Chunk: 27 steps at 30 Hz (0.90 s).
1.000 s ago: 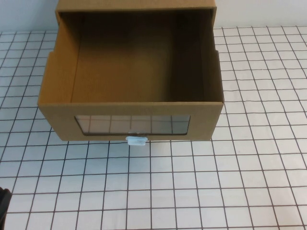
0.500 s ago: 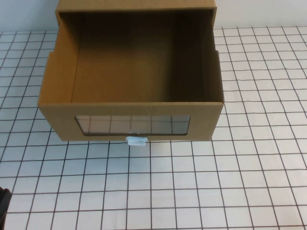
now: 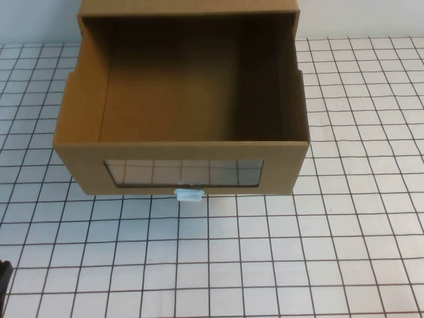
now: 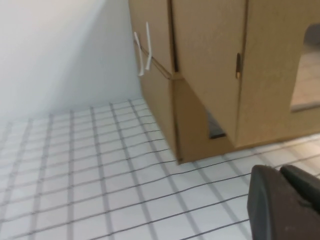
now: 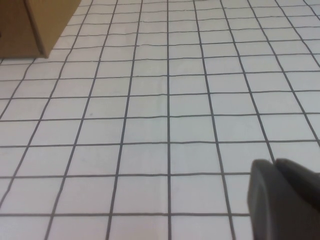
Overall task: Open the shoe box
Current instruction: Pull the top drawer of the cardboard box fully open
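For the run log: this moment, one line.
shoe box: open, empty | left gripper: shut, beside box | right gripper: shut, over grid table

The far end of the shoe box [image 3: 73, 132] runs off the top of my high view; my left gripper [image 4: 281, 172], near the box's corner, shows only its dark tips at the picture's edge; my right gripper [image 5: 276, 165], over the table [image 5: 150, 100], is cut off too, and the high view misses it.

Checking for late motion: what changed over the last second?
The left arm slipped slightly further out at the high view's lower-left corner. The shoe box stayed open, unmoved. Left gripper hangs shut near the box's corner; right gripper shut above the gridded table.
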Each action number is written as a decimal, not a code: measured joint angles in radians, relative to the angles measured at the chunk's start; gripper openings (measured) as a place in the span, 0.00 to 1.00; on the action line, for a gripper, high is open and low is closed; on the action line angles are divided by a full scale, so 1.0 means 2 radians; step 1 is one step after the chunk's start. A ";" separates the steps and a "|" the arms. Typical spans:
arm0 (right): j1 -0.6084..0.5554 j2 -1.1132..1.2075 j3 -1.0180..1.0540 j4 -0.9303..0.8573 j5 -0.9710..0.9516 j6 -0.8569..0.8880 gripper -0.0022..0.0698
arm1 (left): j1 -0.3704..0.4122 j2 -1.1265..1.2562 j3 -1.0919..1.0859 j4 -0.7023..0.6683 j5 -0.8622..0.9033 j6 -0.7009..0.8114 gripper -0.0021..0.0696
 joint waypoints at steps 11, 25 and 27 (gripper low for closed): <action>0.000 0.000 0.000 0.001 0.001 0.000 0.01 | 0.042 0.000 0.000 0.367 0.050 -0.361 0.03; 0.000 -0.001 0.000 0.001 0.001 0.000 0.01 | 0.043 0.000 0.000 0.384 0.113 -0.387 0.03; 0.000 -0.001 0.000 0.001 0.001 0.000 0.01 | 0.043 0.000 0.000 0.384 0.113 -0.387 0.03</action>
